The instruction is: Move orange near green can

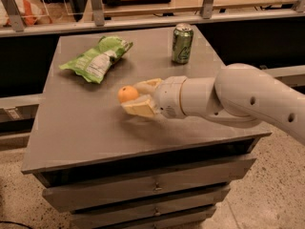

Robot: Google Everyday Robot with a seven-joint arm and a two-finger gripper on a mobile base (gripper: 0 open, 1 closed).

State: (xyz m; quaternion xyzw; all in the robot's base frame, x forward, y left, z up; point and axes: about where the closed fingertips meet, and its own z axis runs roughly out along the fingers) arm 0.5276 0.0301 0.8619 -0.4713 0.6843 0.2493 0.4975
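Note:
The orange point(127, 94) sits between the two pale fingers of my gripper point(132, 97), near the middle of the grey table top point(71, 128). The gripper is shut on it and reaches in from the right on a thick white arm point(238, 97). The orange appears to be just above the table surface. The green can point(182, 44) stands upright at the table's far right, well beyond and to the right of the orange.
A green-and-white chip bag point(96, 58) lies at the table's far left. The table is a cabinet with drawers point(152, 187) below its front edge. A railing and shelf point(143, 18) run behind the table.

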